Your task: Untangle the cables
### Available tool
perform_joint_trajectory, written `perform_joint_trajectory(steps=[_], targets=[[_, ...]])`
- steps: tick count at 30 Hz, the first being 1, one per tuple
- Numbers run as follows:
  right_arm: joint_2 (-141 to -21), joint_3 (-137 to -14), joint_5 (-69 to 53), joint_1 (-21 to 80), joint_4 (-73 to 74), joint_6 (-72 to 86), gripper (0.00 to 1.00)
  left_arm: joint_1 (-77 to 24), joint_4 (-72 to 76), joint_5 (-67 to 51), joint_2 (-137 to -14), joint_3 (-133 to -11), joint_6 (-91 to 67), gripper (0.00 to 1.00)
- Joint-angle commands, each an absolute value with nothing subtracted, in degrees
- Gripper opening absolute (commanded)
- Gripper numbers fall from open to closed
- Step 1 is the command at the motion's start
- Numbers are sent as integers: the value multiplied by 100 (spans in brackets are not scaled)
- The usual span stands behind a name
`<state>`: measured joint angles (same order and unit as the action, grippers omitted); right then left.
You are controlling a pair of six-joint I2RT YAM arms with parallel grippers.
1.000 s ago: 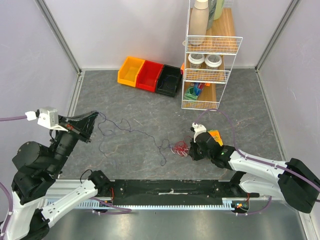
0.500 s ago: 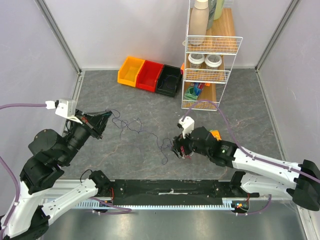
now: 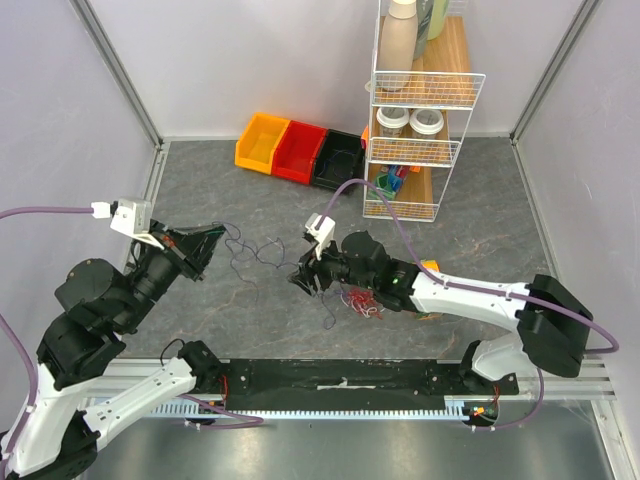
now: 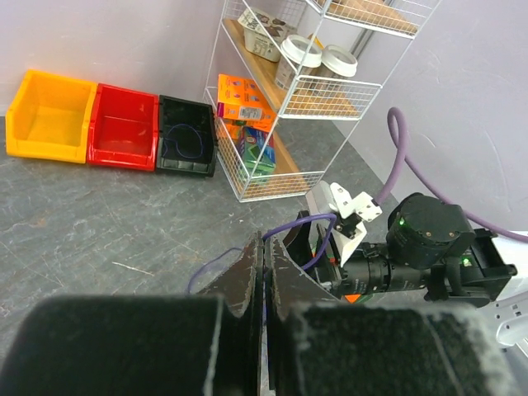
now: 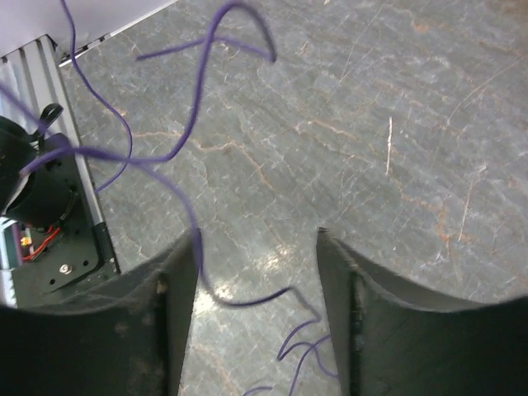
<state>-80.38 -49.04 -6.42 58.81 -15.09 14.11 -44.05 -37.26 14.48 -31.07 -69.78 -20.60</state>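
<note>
R gripper (image 5: 257,235) wide, blue cable (image 5: 173,153) beside one finger (image 5: 165,322); L gripper (image 4: 264,268) pinching it: closing off-centre, I'd miss it.

The table (image 3: 480,200) has a matt grey stone look with pale veins and fine scratches, while the orange bin (image 3: 262,141), red bin (image 3: 300,150) and black bin (image 3: 337,160) are smooth, glossy plastic. The rack (image 3: 428,92) is white-coated metal wire around bare wooden shelves (image 3: 457,50), and the dark blue cable (image 5: 200,78) and red cable (image 3: 360,300) look smooth-sheathed. The right gripper (image 5: 257,280) has matt black, slightly grainy plastic fingers (image 5: 169,330).
</note>
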Motion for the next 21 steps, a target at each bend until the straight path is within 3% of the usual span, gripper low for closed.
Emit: perform_joint_trajectory(steps=[1, 5, 6, 7, 17, 21], targets=[[-8130, -5045, -265, 5924, -2522, 1512, 57, -4395, -3700, 1476, -3102, -7102, -2162, 2], [-8130, -5080, -124, 5924, -2391, 1582, 12, -4403, -3726, 1520, -3068, -7066, -2118, 2], [-8069, -5037, -36, 5924, -2304, 1626, 3, -4395, -3744, 1555, -3050, -7066, -2118, 2], [-7981, -4958, 139, 5924, -2198, 1678, 0, -4395, -3779, 1634, -3032, -7075, -2118, 2], [-6426, -2700, 1765, 5915, -907, 3250, 0, -4403, -3894, 2794, -2356, -7066, -2057, 2], [-6012, -2443, 1618, 5915, -396, 3410, 0, -4395, -3832, 2839, -2399, -6952, -2030, 2]])
